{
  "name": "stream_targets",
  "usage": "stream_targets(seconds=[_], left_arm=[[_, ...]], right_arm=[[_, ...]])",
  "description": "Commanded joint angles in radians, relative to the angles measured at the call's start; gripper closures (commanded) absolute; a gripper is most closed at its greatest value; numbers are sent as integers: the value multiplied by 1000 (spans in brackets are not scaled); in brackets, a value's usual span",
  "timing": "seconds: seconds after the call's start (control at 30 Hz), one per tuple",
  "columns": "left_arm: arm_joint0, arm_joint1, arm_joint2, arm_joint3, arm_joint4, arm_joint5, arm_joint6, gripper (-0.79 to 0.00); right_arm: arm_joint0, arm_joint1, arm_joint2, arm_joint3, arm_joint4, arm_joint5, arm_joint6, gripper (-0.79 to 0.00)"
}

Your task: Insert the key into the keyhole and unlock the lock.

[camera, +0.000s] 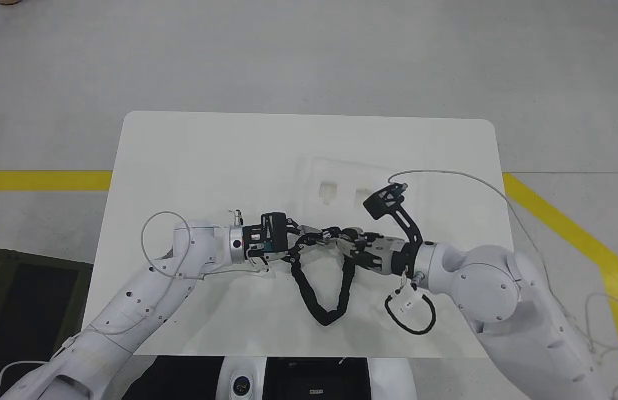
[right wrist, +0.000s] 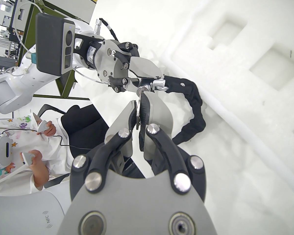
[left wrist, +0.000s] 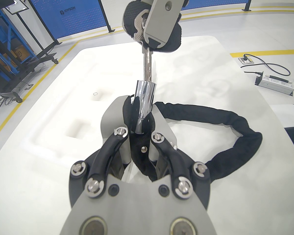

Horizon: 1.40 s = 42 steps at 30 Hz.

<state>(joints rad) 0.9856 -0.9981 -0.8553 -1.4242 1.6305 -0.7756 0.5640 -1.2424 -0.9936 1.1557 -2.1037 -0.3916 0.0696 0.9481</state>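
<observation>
Left tool (left wrist: pixel 139 116) clamped on the lock (left wrist: pixel 144 97), right tool (right wrist: pixel 138 105) gripping the key (left wrist: pixel 147 61), blade tip at the keyhole (left wrist: pixel 147 81)

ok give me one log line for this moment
left gripper: shut on lock | right gripper: shut on key | key: blade in lock | chain: slack loop

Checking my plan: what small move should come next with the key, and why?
Probably the right gripper should push the silver metal key straight deeper into the chrome lock cylinder, held by the left gripper: much of its blade shows outside the cylinder.
</observation>
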Motion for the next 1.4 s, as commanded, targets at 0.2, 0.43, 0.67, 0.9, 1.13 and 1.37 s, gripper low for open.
stream_targets(seconds=[0.2, 0.43, 0.67, 0.9, 1.13, 1.37], left_arm=[[0, 0, 0, 0, 0, 0, 0, 0], [0, 0, 0, 0, 0, 0, 0, 0], [0, 0, 0, 0, 0, 0, 0, 0], [0, 0, 0, 0, 0, 0, 0, 0], [0, 0, 0, 0, 0, 0, 0, 0], [0, 0, 0, 0, 0, 0, 0, 0]], right_arm=[[-5, -1, -13, -4, -8, -3, -3, 0], [0, -4, -31, -17, -29, 5, -3, 0], [24, -8, -47, -8, -50, 33, 7, 0], [31, -10, -59, -27, -104, 85, 8, 0], [35, -14, -81, -35, -130, 101, 14, 0], [50, -19, -102, -22, -139, 107, 25, 0]])
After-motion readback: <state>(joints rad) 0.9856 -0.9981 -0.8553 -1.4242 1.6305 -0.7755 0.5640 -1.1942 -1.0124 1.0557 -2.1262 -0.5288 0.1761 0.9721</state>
